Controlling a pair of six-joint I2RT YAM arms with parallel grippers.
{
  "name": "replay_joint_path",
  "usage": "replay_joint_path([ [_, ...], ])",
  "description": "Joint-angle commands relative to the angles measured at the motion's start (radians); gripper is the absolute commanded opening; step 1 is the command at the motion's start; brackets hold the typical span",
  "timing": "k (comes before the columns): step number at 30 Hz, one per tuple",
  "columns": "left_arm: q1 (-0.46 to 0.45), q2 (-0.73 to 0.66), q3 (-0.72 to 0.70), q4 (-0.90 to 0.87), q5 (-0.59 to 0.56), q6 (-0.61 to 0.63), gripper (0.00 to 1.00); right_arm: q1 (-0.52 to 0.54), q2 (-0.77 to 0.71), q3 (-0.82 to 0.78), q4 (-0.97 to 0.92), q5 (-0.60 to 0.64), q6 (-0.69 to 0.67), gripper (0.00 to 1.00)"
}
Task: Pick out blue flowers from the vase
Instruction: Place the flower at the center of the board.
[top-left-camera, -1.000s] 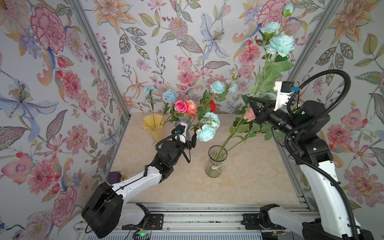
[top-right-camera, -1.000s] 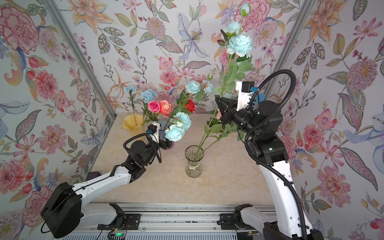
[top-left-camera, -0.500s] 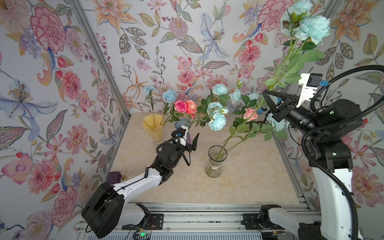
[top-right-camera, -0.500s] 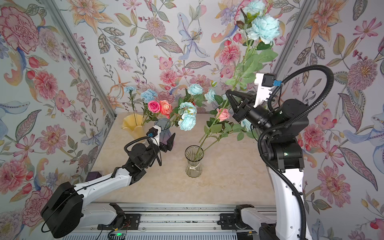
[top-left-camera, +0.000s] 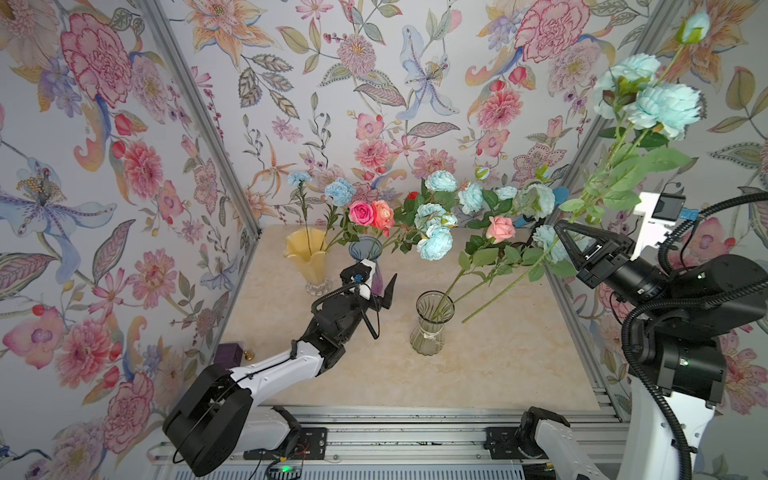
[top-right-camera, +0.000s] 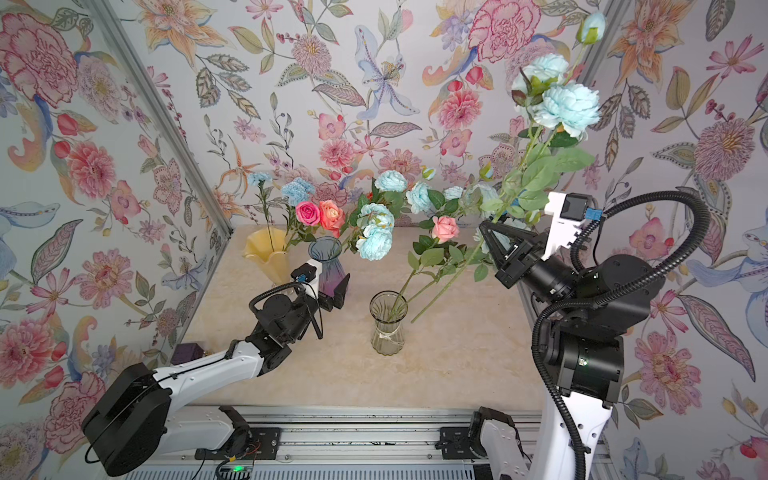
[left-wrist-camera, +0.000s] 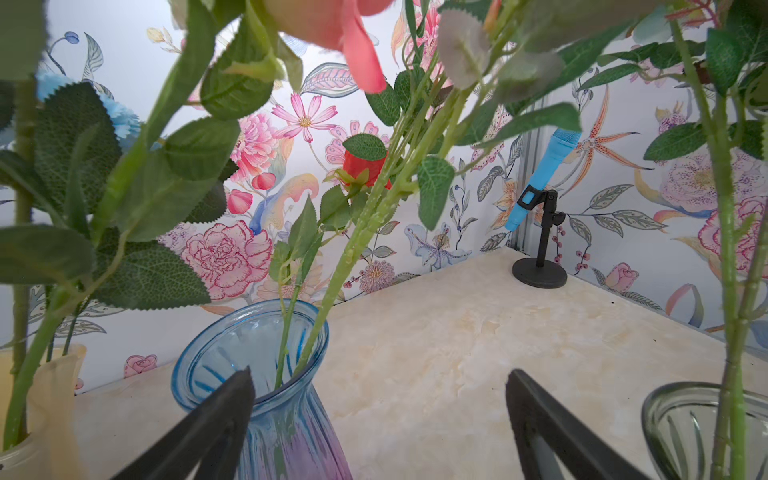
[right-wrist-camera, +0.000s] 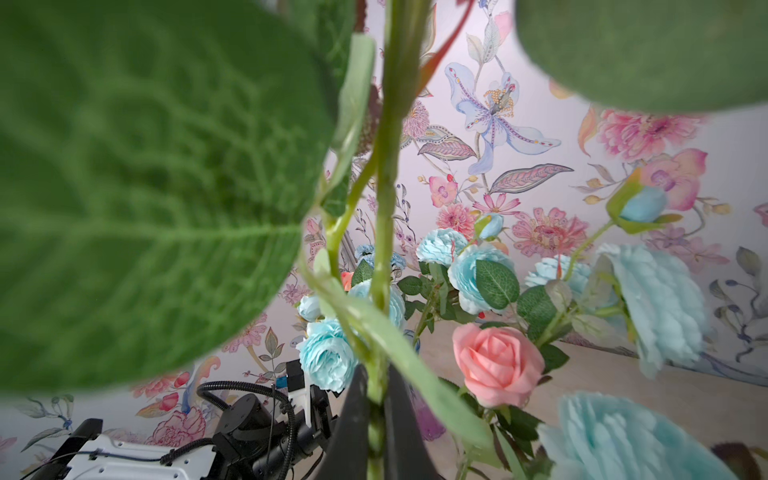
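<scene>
My right gripper (top-left-camera: 559, 227) (top-right-camera: 484, 226) (right-wrist-camera: 376, 374) is shut on the green stem of a blue flower spray (top-left-camera: 665, 104), held high at the right. Its pale aqua blooms (top-right-camera: 569, 102) are near the wall, and the stem's lower end hangs just right of the clear glass vase (top-left-camera: 430, 328) (top-right-camera: 387, 328). That vase keeps a pink rose (top-left-camera: 500, 228) and more aqua blooms (top-left-camera: 534, 201). My left gripper (top-left-camera: 376, 286) (left-wrist-camera: 378, 378) is open and empty beside the blue-purple vase (top-left-camera: 365, 249) (left-wrist-camera: 249, 357), which holds another aqua spray (top-left-camera: 434, 243).
A yellow vase (top-left-camera: 307, 257) at the back left holds sky-blue carnations (top-left-camera: 340, 192). Pink and orange roses (top-left-camera: 372, 212) lean from the yellow vase. A blue microphone (left-wrist-camera: 540, 183) on a black stand is in the back right corner. A purple box (top-left-camera: 227, 353) lies by the left wall.
My right arm has lifted its spray up and to the right, drawing the stem out of the clear vase. My left gripper opened a little wider and sank slightly.
</scene>
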Motion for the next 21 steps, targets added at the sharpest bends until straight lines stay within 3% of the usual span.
replay_joint_path([
  [1,-0.007,0.000,-0.011,0.036,-0.015,0.016,0.96,-0.032,-0.027,-0.023,-0.149,-0.014,-0.092,0.00],
  [4,-0.008,-0.006,-0.016,0.036,-0.018,0.021,0.96,-0.066,-0.040,-0.049,-0.277,0.095,-0.199,0.00],
  [13,-0.007,-0.003,-0.022,0.050,-0.016,0.022,0.96,-0.104,-0.071,-0.113,-0.417,0.427,-0.375,0.00],
  [18,-0.007,0.008,-0.016,0.050,-0.010,0.020,0.96,-0.128,-0.079,-0.139,-0.449,0.612,-0.405,0.00],
  [21,-0.007,0.015,-0.012,0.050,-0.004,0.018,0.96,-0.160,-0.069,-0.158,-0.447,0.657,-0.397,0.00],
])
